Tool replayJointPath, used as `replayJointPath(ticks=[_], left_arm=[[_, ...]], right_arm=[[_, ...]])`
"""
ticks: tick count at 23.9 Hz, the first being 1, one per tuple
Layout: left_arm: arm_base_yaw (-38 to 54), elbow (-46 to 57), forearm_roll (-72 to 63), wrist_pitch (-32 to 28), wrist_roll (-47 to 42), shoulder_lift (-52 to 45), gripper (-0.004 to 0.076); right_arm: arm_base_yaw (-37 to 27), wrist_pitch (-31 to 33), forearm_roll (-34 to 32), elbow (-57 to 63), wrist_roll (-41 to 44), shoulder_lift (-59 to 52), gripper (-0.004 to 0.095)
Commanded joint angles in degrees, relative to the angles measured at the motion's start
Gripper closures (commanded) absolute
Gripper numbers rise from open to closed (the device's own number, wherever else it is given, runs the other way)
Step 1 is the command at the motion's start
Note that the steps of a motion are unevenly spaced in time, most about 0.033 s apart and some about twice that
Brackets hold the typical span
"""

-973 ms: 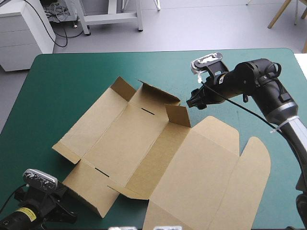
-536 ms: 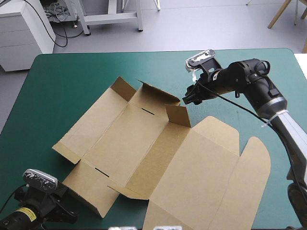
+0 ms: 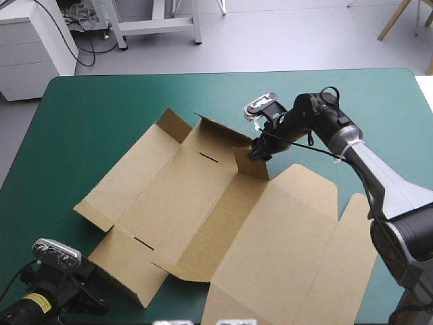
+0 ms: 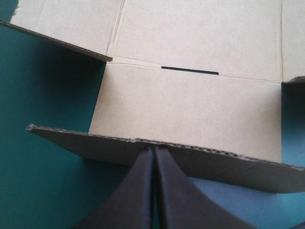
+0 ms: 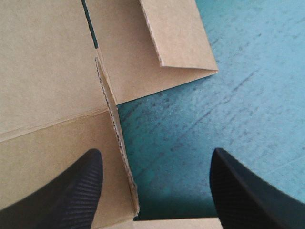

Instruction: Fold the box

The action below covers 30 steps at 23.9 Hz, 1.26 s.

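The flat brown cardboard box sheet (image 3: 203,203) lies mid-counter on the teal-green counter (image 3: 101,108), most walls down. It forms no tray yet and holds nothing. At 1 o'clock from its centre the right gripper (image 5: 157,162) stands wide open, astride the small upright corner flap (image 3: 252,162). At 8 o'clock the left gripper (image 4: 153,151) is closed, gripping nothing, its tip at the near wall's raised edge. With nothing pinning the sheet, I judge a pinch or push could slide it or bend the flap off its crease.
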Motion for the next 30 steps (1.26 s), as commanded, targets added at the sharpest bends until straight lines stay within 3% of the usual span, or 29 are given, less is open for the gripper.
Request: replayJointPath(ticks=[1, 5, 7, 9, 13, 18, 23, 27, 30], left_arm=[[0.0, -1.2, -0.3, -2.9, 0.2, 0.8, 0.0734], [0.0, -1.2, -0.3, -2.9, 0.3, 0.8, 0.0734], [0.0, -1.2, -0.3, -2.9, 0.3, 0.8, 0.0734], [0.0, -1.2, -0.3, -2.9, 0.3, 0.8, 0.0734], [0.0, -1.2, -0.3, -2.9, 0.3, 0.8, 0.0734], [0.0, -1.2, -0.3, -2.9, 0.3, 0.8, 0.0734], [0.0, -1.2, -0.3, -2.9, 0.3, 0.8, 0.0734], [0.0, -1.2, -0.1, -2.8, 0.4, 0.8, 0.0734], [0.0, -1.2, 0.0, -2.8, 0.4, 0.8, 0.0734]], right_arm=[[-0.3, -1.9, 3.0, -1.8, -2.1, 0.3, 0.0319], [-0.3, -1.8, 3.6, -1.8, -2.1, 4.2, 0.0319], [-0.3, -1.7, 4.5, -1.8, -2.1, 5.1, 0.0375], [-0.3, -1.7, 5.1, -1.8, -2.1, 5.4, 0.0525], [-0.3, -1.3, 5.3, -1.8, -3.8, 5.4, 0.0916], [-0.3, -1.3, 6.5, -1.8, -5.8, 5.4, 0.0927], [-0.3, -2.1, 6.2, -1.8, -13.3, 5.4, 0.0927], [-0.3, -7.0, 8.2, -1.8, -23.8, 5.4, 0.0927], [-0.3, -7.9, 10.1, -1.8, -36.8, 5.4, 0.0927]])
